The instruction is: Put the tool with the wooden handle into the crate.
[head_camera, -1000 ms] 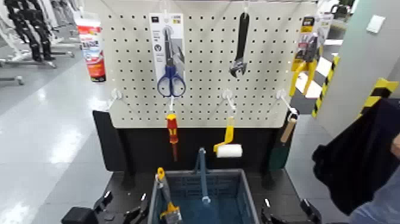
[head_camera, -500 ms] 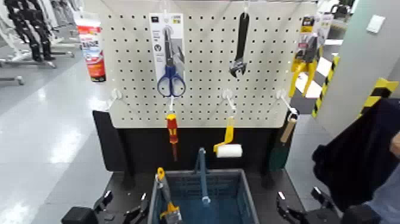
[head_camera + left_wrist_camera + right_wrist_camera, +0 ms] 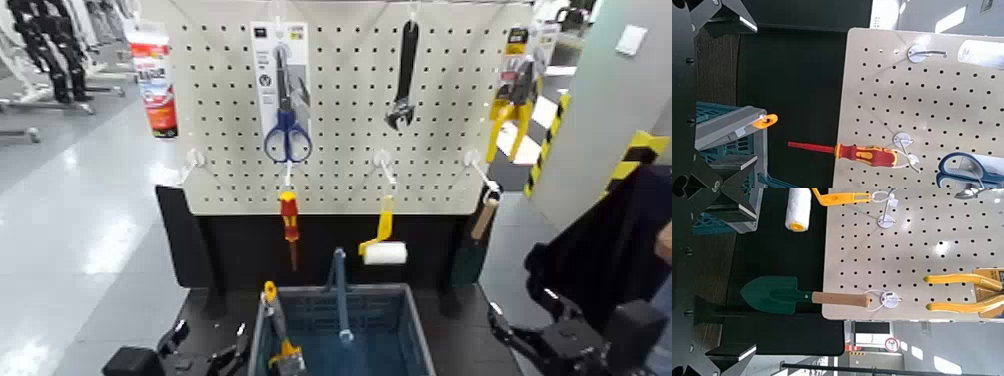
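1. Pegboard (image 3: 440, 130) carries the targets. The tool with the wooden handle (image 3: 477, 235) hangs by a loop from a white hook (image 3: 480, 172) at the board's lower right corner, blade hanging past the bottom edge against the dark panel below.
2. Crate (image 3: 415, 330) sits below the board's bottom edge, about centred, hoop handle upright. It already holds a yellow-handled item at its left side. The tool is well apart from it, up and to the right.
3. My right gripper (image 3: 515, 335) is low, right of the crate and below the tool. Its fingers look apart in the head view, nothing between them. My left gripper (image 3: 205, 340) sits parked low, left of the crate, fingers also apart as far as I can judge.
4. Step in hand, as I read it: the right arm reaches up to the tool. Plan: come in square to the handle, close on the wood mid-length, not on the blade. Lift up and out along the hook so the loop slides off rather than snagging. Keep clear of the paint roller (image 3: 384, 252) on the next hook.
5. Tool look, right wrist view: short round tan handle (image 3: 840, 299), dark green pointed flat blade (image 3: 770, 293). Handle should grip well; the blade is thin and would pivot.
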